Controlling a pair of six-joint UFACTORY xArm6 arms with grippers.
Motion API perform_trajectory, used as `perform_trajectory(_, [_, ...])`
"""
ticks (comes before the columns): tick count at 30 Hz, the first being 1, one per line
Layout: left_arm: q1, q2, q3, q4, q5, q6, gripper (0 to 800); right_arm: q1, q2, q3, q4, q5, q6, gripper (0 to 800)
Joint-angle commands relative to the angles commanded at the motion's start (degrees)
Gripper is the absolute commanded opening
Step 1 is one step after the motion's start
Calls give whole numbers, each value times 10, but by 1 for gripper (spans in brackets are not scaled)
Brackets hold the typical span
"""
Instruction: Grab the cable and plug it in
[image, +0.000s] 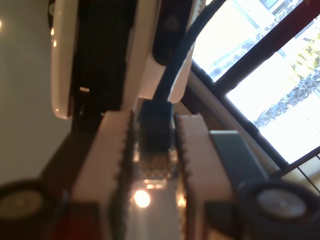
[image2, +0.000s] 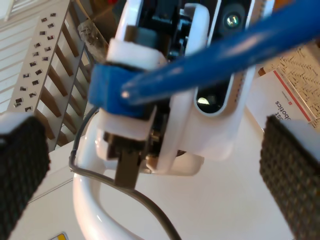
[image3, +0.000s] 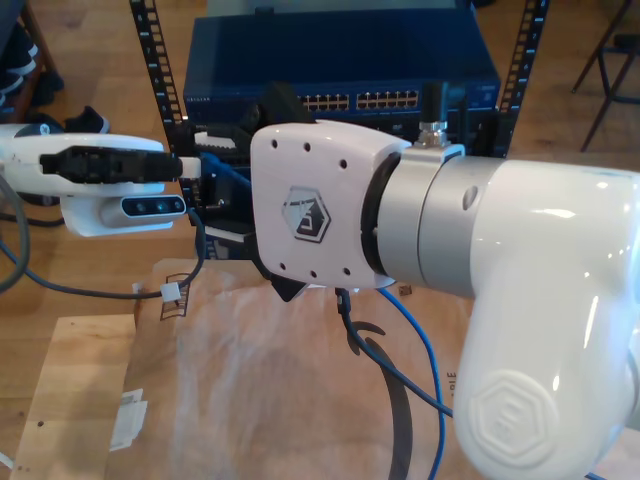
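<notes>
Pinched between the 2 white toothed jaws of my first gripper (image: 156, 150) is the small plug (image: 155, 131) at one end of the blue cable (image: 176, 65), and the jaws are pressed onto its sides. From the plug, the cable is seen running up and away past a white arm body (image: 107, 47) toward bright windows (image: 270, 65). Wide apart are the 2 black ribbed pads (image2: 22, 172) of my second gripper (image2: 155, 175), and nothing is held between them. Between those pads, my first gripper (image2: 130, 100) is seen close by, with the blue plug (image2: 107, 92) held in it and the cable (image2: 225, 55) stretched across toward the camera. A white slatted frame (image2: 42, 45) is seen behind it, and a printed paper (image2: 295, 85) lies on the white surface. In the exterior view, a big white arm (image3: 450, 270) is very near the camera and covers much of the middle and right. At that view's left, a slim white arm (image3: 95, 175) is held level, and its tip (image3: 190, 165) is just beside the blue cable (image3: 225, 168) in front of the dark blue network switch (image3: 340, 70) in its rack (image3: 150, 60), at the far side. More blue cable (image3: 425, 340) is seen hanging down below the big arm over brown paper (image3: 250, 400) on the wooden floor (image3: 70, 290).
</notes>
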Motion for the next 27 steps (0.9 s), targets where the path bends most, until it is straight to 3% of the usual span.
perform_trajectory(12, [4,-6,0,1,1,0,13,-1,-3,5,1,-15,1,409])
perform_trajectory(27, [2,-12,-2,0,9,0,17,-1,-3,5,4,-15,3,342])
